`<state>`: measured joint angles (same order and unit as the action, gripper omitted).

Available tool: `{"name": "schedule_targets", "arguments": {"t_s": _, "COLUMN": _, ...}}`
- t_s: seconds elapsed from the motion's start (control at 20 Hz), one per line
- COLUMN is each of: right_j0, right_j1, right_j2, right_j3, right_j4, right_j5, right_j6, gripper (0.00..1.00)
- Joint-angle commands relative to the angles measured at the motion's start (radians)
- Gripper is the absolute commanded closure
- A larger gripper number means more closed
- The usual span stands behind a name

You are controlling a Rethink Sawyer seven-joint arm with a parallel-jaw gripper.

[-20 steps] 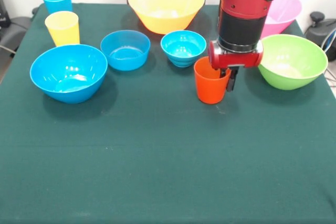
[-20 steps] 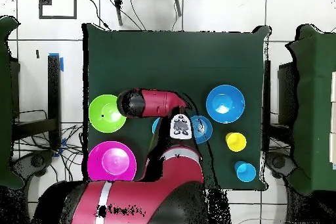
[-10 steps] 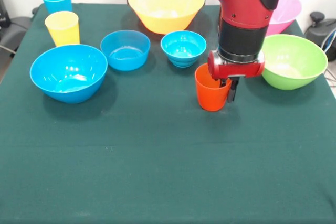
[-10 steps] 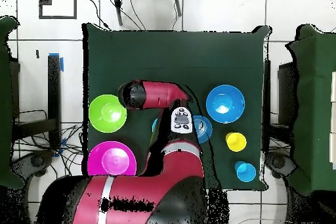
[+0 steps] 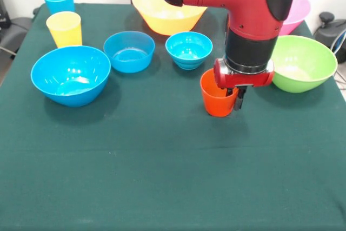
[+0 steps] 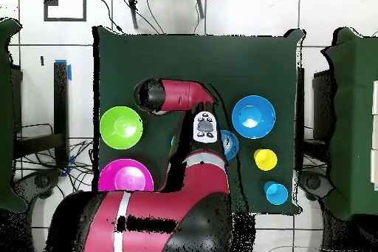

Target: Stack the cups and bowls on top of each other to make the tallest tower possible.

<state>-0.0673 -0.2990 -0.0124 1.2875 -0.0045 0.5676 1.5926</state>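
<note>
Gripping the orange-red cup (image 5: pixel 217 99) by its rim at frame centre-right, the gripper (image 5: pixel 237 97) stands left of the green bowl (image 5: pixel 303 62).

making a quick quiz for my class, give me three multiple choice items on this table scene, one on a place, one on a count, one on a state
1. Where is the orange-red cup?
A. at the hand
B. inside the pink bowl
C. beside the yellow cup

2. How many blue bowls stand on the table?
A. one
B. three
C. five

3. How do the bowls stand?
A. all stacked
B. upside down
C. apart, openings up

Key:
1 A, the hand has a finger down the cup's outer side.
2 B, a large blue bowl, a middle one and a small one.
3 C, none rests in another.
</note>
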Motion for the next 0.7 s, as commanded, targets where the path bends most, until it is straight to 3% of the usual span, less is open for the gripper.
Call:
{"name": "schedule_targets", "arguments": {"t_s": 0.05, "right_j0": -0.047, "right_j1": 0.211, "right_j2": 0.107, "right_j3": -0.214, "right_j4": -0.006, "right_j5": -0.143, "right_j6": 0.06, "gripper": 1.0}}
{"name": "schedule_targets", "arguments": {"t_s": 0.4, "right_j0": -0.113, "right_j1": 0.249, "right_j2": 0.175, "right_j3": -0.258, "right_j4": -0.039, "right_j5": -0.134, "right_j6": -0.022, "gripper": 1.0}}
{"name": "schedule_targets", "arguments": {"t_s": 0.7, "right_j0": -0.155, "right_j1": 0.273, "right_j2": 0.218, "right_j3": -0.314, "right_j4": -0.059, "right_j5": -0.049, "right_j6": -0.087, "gripper": 1.0}}
